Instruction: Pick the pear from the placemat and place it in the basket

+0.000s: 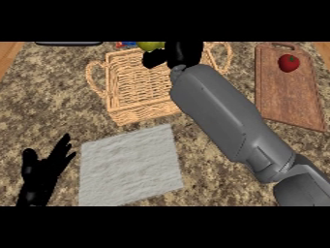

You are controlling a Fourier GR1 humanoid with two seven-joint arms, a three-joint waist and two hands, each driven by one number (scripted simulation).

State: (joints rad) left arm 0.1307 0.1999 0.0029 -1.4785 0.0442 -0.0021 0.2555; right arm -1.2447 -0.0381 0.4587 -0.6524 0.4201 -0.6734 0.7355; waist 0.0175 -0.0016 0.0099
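Nearest the view, the grey right forearm point(232, 126) is stretched across the tabletop point(217, 169) to the far rim of the basket point(142, 89). At that rim the right robot hand point(176, 54) is curled round the pear point(150, 46), of which only a yellow-green part shows. The placemat point(129, 164) lies bare. Before release, the pear is best brought inward and lowered over the basket's middle. The left robot hand point(42, 172) rests open at the lower left.

Yellow-green pear point(150, 46), tan woven basket point(135, 92), pale grey placemat point(129, 164), red strawberry point(289, 63), brown wooden board point(289, 97), speckled granite counter point(46, 106)
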